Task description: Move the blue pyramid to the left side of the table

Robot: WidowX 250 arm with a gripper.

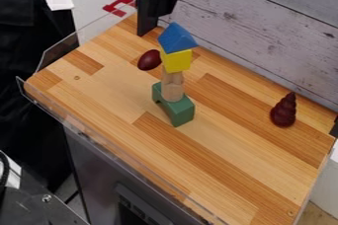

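Note:
The gripper [153, 4] hangs black at the top edge, left of centre, its lower end just to the upper left of the blue pyramid and apart from it in this view. The blue pyramid [177, 38], a wedge-like block, rests on top of a stack near the middle of the table. Beneath it is a yellow block [177, 60], then a natural wood piece [173, 87], with a green arch block [174, 106] at the bottom. The wooden table [99, 88] extends to the left of the stack.
A dark red egg-shaped object [149, 60] lies just left of the yellow block. Toward the right edge stands a dark red, ridged cone [284, 110]. Clear low walls edge the table at the left and front, and a whitewashed plank wall [264, 31] rises behind.

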